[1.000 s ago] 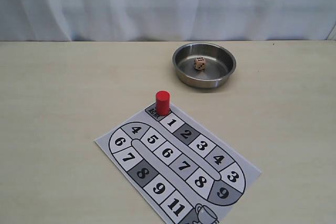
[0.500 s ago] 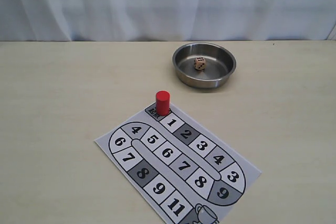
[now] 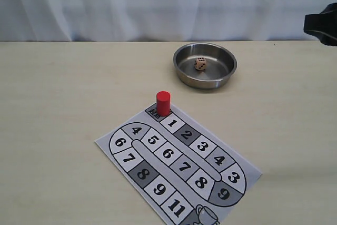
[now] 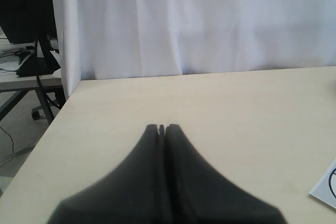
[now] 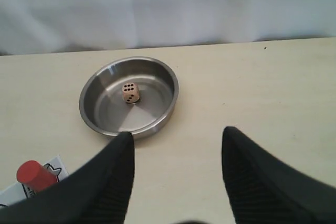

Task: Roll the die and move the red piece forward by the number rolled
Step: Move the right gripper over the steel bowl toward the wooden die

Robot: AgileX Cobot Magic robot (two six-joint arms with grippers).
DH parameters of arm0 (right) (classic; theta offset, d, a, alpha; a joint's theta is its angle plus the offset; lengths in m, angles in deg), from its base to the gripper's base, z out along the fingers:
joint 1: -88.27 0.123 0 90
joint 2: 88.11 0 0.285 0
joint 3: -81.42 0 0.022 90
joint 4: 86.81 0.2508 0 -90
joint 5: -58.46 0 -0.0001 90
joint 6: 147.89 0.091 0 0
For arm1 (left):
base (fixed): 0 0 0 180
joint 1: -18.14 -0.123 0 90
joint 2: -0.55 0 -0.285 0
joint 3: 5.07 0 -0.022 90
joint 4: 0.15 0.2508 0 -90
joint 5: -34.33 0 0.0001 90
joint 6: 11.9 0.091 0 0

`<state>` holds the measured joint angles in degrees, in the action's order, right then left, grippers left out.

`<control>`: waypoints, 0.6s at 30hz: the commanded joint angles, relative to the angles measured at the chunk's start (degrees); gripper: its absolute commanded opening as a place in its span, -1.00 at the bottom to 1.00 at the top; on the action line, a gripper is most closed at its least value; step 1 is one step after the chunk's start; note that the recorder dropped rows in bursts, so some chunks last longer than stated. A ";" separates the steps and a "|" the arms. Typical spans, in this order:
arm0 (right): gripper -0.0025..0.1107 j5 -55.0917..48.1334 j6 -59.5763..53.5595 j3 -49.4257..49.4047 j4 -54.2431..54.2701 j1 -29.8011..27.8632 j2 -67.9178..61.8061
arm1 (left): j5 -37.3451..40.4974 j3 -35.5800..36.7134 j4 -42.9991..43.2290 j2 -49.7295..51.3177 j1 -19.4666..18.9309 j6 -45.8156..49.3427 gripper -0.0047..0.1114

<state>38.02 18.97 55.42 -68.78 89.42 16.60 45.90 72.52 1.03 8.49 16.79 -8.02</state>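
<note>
The tan die (image 3: pixel 200 64) (image 5: pixel 130 92) rests inside a round steel bowl (image 3: pixel 227 73) (image 5: pixel 92 115) at the back of the table. The red piece (image 3: pixel 163 103) (image 5: pixel 34 174) stands upright on the start square of the paper game board (image 3: pixel 231 156), just before square 1. My right gripper (image 5: pixel 177 132) is open and empty, hovering above bare table beside the bowl; a dark part of that arm (image 3: pixel 322 23) shows at the right edge of the exterior view. Over bare table near the left edge, my left gripper (image 4: pixel 161 128) is shut with nothing in it.
A white curtain (image 3: pixel 158 3) hangs behind the table. The table's left edge (image 4: pixel 44 129) drops off beside the left gripper, with desk legs and cables beyond it. A corner of the board (image 4: pixel 326 188) shows in the left wrist view.
A dark part of the right arm has come into the exterior view at the upper right edge. Die, bowl, red piece and board have not moved.
</note>
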 commanded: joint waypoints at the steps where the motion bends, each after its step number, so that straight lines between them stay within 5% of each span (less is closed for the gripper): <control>1: -0.09 -2.97 -2.33 3.97 0.55 -0.19 -6.10 | -0.89 -0.37 -0.38 -0.16 0.09 -0.32 -0.92; 18: -0.09 -10.83 -8.52 20.63 0.72 5.06 -29.61 | -0.74 -0.37 -0.38 -0.16 0.09 -0.32 -0.92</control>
<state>29.18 10.72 72.62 -68.23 94.35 -9.62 45.90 72.52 1.03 8.49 16.79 -8.02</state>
